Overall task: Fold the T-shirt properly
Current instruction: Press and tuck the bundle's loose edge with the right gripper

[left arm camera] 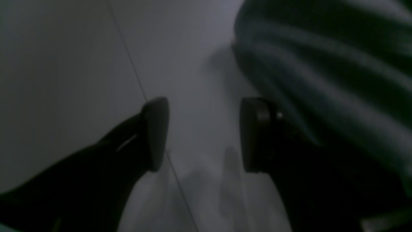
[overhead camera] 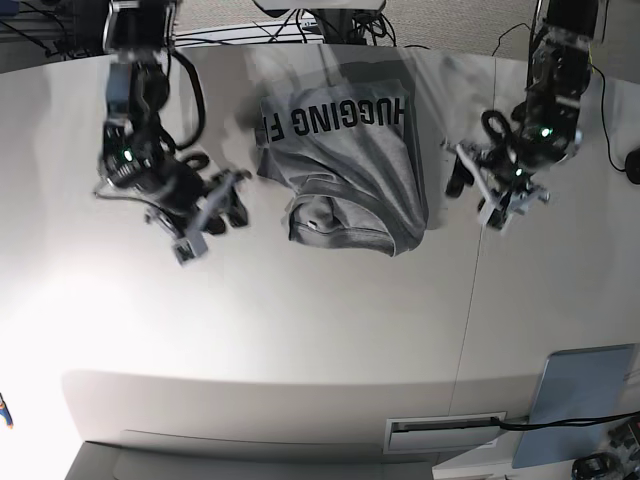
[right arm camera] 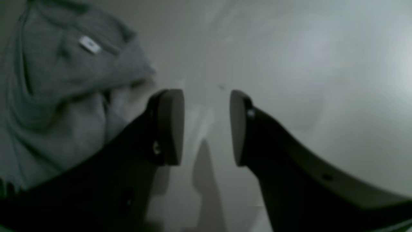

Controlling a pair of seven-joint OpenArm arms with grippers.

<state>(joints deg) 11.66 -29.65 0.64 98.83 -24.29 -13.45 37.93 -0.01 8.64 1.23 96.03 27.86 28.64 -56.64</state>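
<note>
My base camera looks down from overhead; both wrist cameras hover close, sharing the crumpled heather-grey cotton T-shirt [overhead camera: 345, 160].

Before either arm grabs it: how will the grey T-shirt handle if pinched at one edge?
Probably floppy: the T-shirt lies bunched in soft folds, so one pinch would likely lift a drooping layer, not the whole shirt. It looks light and thin. Overlapping layers near the collar label suggest an end effector may catch several at once.
</note>
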